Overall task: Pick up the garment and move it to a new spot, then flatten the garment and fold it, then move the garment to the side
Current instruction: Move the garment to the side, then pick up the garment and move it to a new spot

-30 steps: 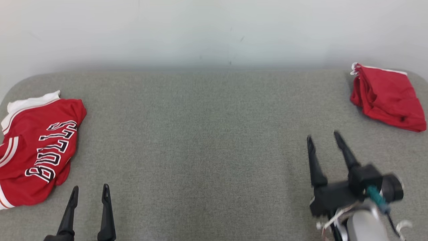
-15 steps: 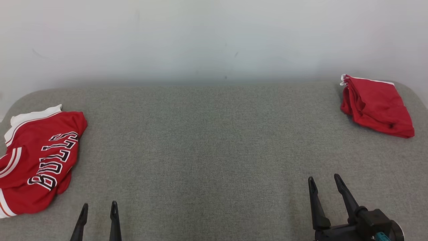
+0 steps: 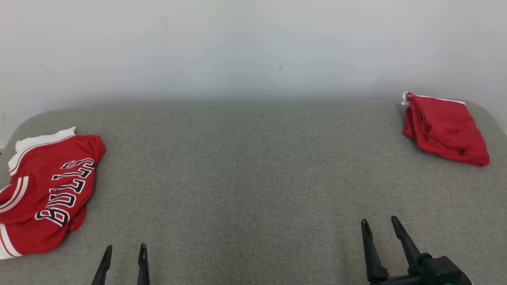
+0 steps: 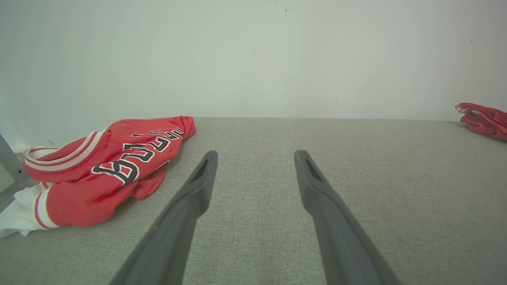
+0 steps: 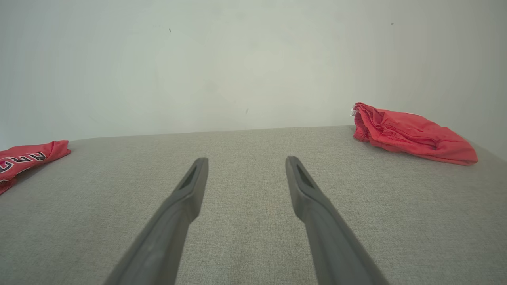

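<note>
Judged step: pick-up, not yet begun. The crumpled jersey lies at 9 o'clock on the surface; a folded red garment sits at 2 o'clock. Left gripper and right gripper: jaws released, empty. Next move likely requires the left gripper to reach toward 10 o'clock and grasp the jersey edge.

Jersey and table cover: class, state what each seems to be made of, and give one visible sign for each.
Jersey: probably a smooth synthetic knit, since it is thin and drapes in soft folds. Table cover: looks like matte grey woven fabric with a fine speckled weave.
</note>
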Available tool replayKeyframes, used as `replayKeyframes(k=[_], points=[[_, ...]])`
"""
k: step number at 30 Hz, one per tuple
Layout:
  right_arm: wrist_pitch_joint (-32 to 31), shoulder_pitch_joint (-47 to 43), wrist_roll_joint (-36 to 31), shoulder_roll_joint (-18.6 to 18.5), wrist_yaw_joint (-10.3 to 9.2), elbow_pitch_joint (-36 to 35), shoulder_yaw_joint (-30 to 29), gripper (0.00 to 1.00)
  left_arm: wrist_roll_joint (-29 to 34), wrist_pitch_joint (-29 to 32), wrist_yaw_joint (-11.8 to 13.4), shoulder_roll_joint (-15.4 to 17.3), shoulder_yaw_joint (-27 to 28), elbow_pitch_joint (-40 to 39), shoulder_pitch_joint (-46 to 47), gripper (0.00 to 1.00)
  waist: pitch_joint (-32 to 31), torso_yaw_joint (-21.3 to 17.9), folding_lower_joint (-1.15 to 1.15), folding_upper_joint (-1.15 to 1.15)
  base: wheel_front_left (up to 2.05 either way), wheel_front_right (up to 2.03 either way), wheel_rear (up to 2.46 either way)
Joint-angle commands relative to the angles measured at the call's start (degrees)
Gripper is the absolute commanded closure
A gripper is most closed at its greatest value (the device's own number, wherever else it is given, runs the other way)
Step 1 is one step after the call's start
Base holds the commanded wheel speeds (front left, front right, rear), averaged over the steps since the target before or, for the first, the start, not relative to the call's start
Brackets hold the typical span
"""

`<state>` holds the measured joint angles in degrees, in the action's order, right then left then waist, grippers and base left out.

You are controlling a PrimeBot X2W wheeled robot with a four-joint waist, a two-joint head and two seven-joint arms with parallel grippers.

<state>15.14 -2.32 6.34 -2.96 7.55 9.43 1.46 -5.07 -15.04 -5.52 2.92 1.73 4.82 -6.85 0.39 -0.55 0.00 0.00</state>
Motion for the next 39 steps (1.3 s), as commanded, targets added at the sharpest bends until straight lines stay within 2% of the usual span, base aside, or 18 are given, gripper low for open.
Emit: replayKeyframes(k=[1,25,34,39], points=[[0.1,-0.3,0.2,0.1,-0.14,0.0,0.0,0.00,0.6,-0.1,0.2,-0.1,-0.2,0.1,-0.6,0.00,-0.1,0.1,0.00,0.00,0.00,0.00,0.00],[0.1,-1.0,0.4,0.1,-0.14,1.0,0.0,0.00,0.0,-0.1,0.8,-0.1,0.1,0.9,-0.7,0.00,-0.7,0.4,0.00,0.00,0.00,0.00,0.00],[0.1,-1.6,1.0,0.1,-0.15,1.2,0.1,0.00,0.8,-0.1,0.6,-0.1,0.7,1.2,-0.3,0.00,-0.9,3.8,0.00,0.00,0.00,0.00,0.00],[0.1,-2.2,1.2,0.1,-0.15,1.3,0.0,0.00,1.1,-0.1,0.5,-0.1,0.7,1.7,0.2,0.00,-0.7,7.8,0.00,0.00,0.00,0.00,0.00]])
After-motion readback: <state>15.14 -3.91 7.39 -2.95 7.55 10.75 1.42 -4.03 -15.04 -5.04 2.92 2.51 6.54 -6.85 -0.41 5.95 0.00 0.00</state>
